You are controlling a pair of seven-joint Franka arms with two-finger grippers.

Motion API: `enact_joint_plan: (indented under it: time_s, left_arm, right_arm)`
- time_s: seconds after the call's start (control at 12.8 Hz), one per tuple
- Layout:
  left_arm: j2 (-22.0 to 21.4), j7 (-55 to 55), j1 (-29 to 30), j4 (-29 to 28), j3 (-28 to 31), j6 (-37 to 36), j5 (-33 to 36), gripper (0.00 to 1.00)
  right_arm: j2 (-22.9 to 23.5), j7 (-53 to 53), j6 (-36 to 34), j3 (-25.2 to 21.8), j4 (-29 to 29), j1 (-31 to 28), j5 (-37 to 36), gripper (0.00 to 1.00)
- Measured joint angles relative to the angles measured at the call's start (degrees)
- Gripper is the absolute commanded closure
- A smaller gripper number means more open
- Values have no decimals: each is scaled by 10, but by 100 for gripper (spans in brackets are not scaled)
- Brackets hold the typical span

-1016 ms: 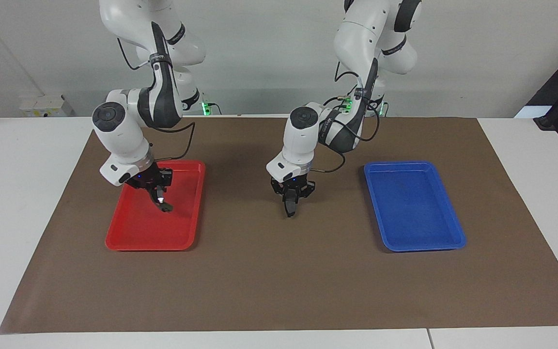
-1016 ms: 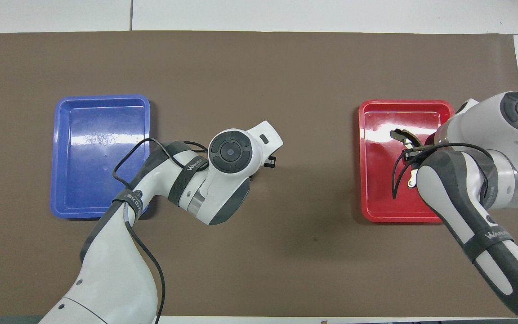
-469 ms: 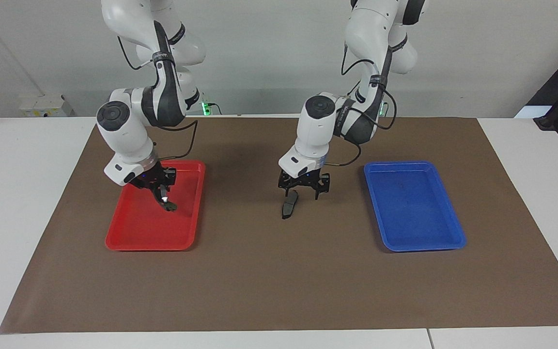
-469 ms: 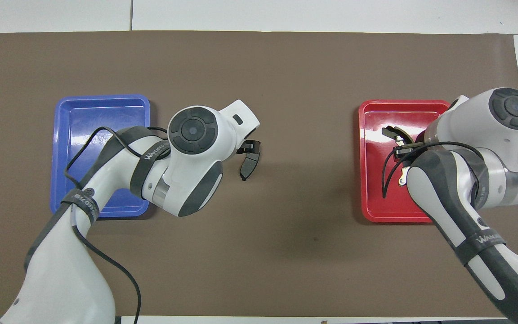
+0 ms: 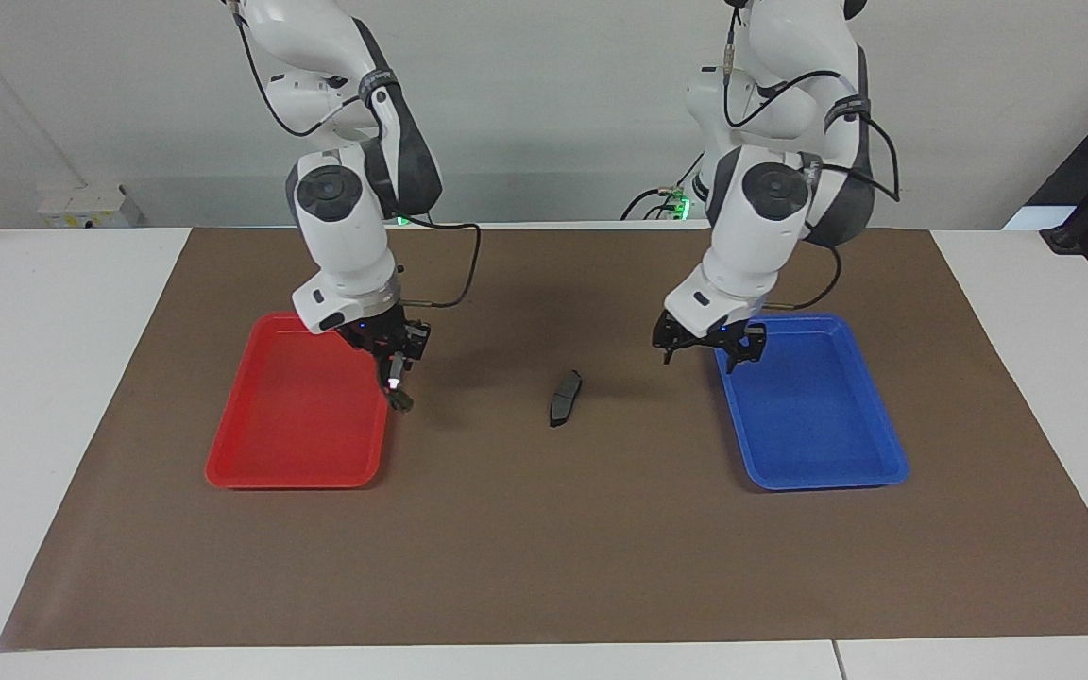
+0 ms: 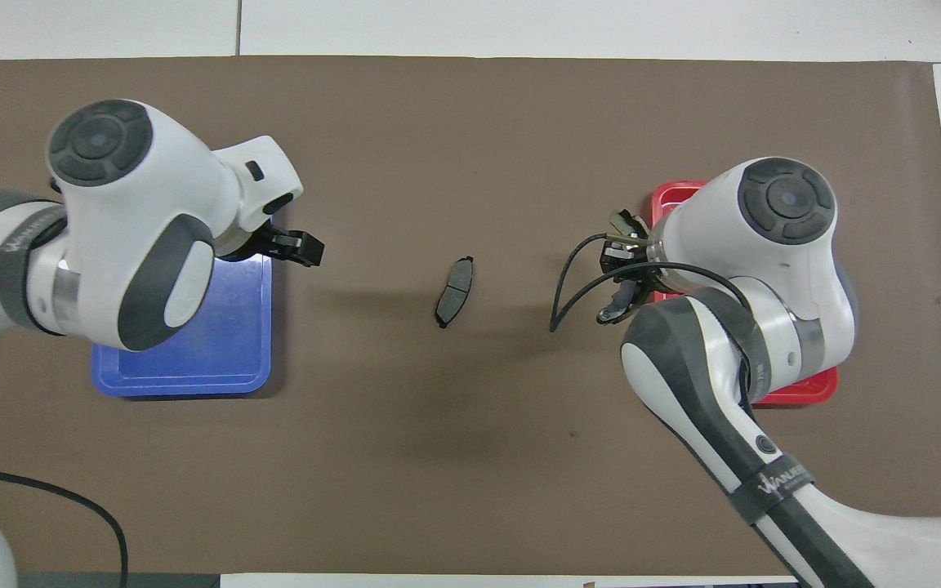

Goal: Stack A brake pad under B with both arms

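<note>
The A brake pad (image 5: 564, 397), small, flat and dark grey, lies on the brown mat in the middle of the table; it also shows in the overhead view (image 6: 454, 291). My right gripper (image 5: 395, 376) is shut on B (image 5: 402, 399), the black crescent pad with a white spot, and holds it in the air over the red tray's edge toward the table's middle. In the overhead view the right gripper (image 6: 622, 247) and B (image 6: 625, 222) sit beside the red tray. My left gripper (image 5: 709, 351) is open and empty over the blue tray's edge, apart from the A pad; it also shows in the overhead view (image 6: 297, 246).
The red tray (image 5: 261, 463) lies toward the right arm's end of the table and the blue tray (image 5: 818, 425) toward the left arm's end; both show bare floors. In the overhead view the arms cover part of the red tray (image 6: 797, 392) and the blue tray (image 6: 193, 359).
My left gripper has let go of the A pad on the mat, opened and drawn back to the blue tray. My right gripper has carried B from over the red tray toward the middle.
</note>
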Motion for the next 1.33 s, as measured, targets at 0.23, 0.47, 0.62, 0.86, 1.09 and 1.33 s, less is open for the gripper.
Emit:
enact_joint_plan:
  time_s: [0.23, 0.47, 0.62, 0.86, 1.09, 1.33]
  left_arm:
    - [-31, 94, 77, 1, 1, -62, 0, 0]
    - [-76, 130, 123, 2, 2, -131, 1, 0]
    - [-106, 139, 142, 3, 2, -164, 10, 0]
    - [-122, 174, 165, 24, 2, -200, 17, 0]
    - [-120, 184, 174, 62, 2, -234, 17, 1]
    - [-112, 184, 174, 78, 1, -240, 17, 1]
  right_arm:
    - [64, 96, 0, 26, 77, 34, 8, 100]
    - [152, 159, 7, 26, 156, 98, 3, 100]
    - [192, 192, 37, 26, 176, 124, -7, 100]
    - [215, 212, 53, 25, 178, 129, -18, 100]
    - [217, 226, 48, 24, 165, 130, -18, 100]
    - [217, 234, 50, 25, 155, 148, -27, 100]
